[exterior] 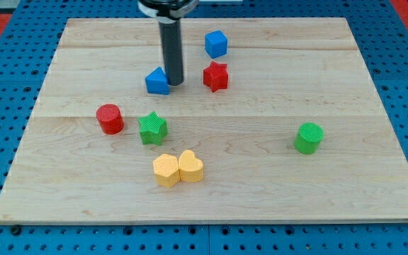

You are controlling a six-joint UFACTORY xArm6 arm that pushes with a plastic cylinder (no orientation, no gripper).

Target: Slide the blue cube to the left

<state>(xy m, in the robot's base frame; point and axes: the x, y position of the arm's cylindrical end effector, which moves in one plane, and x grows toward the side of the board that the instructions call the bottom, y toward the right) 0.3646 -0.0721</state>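
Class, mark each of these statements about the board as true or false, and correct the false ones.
1. My tip stands just to the view's right of the blue block. True.
2. The two yellow blocks lie far apart. False: they touch, side by side.
3. The green cylinder lies towards the view's right. True.
4. The red star lies at the view's bottom edge. False: it lies in the upper half, below the blue cube.
5. The red cylinder lies to the view's left of the green star. True.
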